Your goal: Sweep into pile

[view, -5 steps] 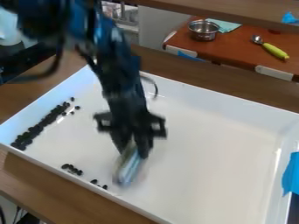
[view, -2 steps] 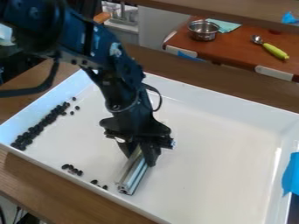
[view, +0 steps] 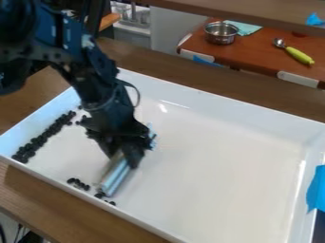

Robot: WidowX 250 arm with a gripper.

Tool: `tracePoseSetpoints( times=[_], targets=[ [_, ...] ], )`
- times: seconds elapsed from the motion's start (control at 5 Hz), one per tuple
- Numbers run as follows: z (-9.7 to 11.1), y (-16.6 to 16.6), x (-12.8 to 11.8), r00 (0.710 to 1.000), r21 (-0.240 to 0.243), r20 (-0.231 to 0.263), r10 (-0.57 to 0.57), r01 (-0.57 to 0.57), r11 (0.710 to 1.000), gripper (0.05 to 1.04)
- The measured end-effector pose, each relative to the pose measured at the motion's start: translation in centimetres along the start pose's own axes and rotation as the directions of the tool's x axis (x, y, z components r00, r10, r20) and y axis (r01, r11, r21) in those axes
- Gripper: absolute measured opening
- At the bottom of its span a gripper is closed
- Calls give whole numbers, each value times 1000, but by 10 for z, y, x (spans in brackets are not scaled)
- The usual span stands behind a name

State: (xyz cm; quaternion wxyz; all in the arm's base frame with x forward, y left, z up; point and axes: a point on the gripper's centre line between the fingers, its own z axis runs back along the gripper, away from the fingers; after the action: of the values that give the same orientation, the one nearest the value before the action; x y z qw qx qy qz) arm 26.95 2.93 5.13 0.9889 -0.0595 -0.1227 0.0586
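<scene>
The gripper (view: 122,156) has shifted toward the end of the white tray (view: 222,171) where that long line of dark beads (view: 42,139) lies. It's pinching a metal bar (view: 115,178), which slants down from the fingers, its lower end beside some stray beads (view: 100,195). Another small cluster (view: 78,183) sits near the tray's near wall.

Arm (view: 95,90): in from upper left, bent downward | wrist (view: 109,114): slanted | fingers (view: 133,155): pointing down, clamped
</scene>
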Motion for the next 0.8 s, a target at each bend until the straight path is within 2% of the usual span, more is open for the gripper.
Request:
tracePoseSetpoints(
  times=[0.4,0.6,0.8],
  targets=[
    [9,65,-4,1000,56,1,-18,18,998,380],
    [14,99,-2,999,118,30,-43,39,992,380],
    [19,116,-7,999,114,19,-42,40,993,380]
  ],
)
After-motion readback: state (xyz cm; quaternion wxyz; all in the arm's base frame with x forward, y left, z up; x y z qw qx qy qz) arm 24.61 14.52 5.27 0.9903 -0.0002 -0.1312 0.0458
